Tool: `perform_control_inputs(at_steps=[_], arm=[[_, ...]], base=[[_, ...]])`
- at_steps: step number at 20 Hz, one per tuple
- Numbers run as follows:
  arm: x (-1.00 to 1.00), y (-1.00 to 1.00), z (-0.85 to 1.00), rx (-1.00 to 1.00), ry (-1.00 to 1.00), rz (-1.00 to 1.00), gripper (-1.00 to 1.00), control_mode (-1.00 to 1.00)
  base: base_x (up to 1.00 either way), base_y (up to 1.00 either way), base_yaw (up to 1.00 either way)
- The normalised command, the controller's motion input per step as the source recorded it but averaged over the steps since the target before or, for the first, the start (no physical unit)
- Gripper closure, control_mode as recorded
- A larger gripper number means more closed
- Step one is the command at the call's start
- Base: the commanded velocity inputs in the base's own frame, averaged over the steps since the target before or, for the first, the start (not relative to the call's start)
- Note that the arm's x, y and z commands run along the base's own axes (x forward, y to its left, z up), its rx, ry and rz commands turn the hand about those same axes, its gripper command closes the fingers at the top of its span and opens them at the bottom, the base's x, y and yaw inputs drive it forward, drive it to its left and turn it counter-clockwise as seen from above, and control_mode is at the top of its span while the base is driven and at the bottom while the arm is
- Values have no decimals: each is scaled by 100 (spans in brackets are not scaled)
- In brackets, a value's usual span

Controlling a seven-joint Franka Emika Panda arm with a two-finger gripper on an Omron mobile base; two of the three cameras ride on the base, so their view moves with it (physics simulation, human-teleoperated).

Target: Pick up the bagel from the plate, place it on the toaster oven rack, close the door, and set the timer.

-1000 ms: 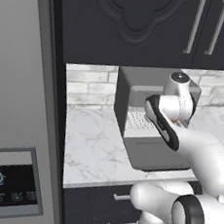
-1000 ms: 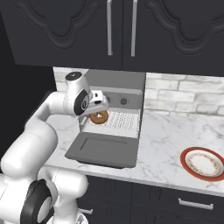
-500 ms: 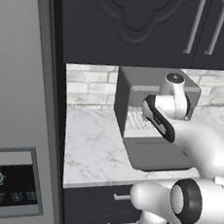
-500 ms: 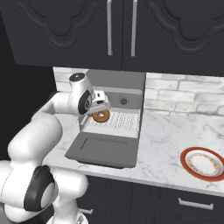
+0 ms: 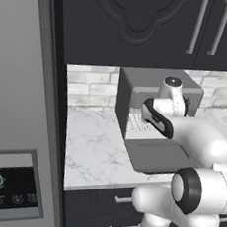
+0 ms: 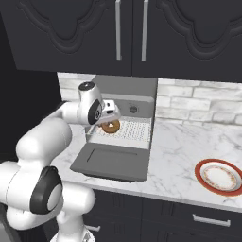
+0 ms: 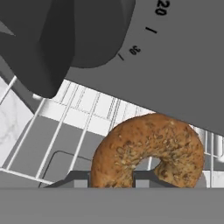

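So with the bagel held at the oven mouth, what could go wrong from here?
1. The gripper holds the bagel near the front edge of the toaster oven rack; released here, it may roll out onto the open door.
2. In the hand view the timer knob looks close above; lifting out could bump it.

Dark cabinets (image 6: 127, 33) above marble counter (image 6: 179, 165); fridge (image 5: 17, 100) beside.

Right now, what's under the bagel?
The bagel is in the gripper, with the toaster oven rack and its thin white bars under it. In the hand view the bagel covers the bars right beneath it, so whether it touches the rack can't be told.
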Motion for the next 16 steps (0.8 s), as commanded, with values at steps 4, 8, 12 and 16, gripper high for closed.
perform_control_inputs(at_steps=[4, 8, 12, 16], arm=[[25, 0, -21, 0, 0, 0, 100, -100], [24, 0, -9, 1, 0, 0, -100, -100], [6, 0, -2, 1, 0, 0, -100, -100], [-7, 0, 13, 1, 0, 0, -100, -100]], base=[[0, 0, 0], [0, 0, 0], [0, 0, 0], [0, 0, 0]])
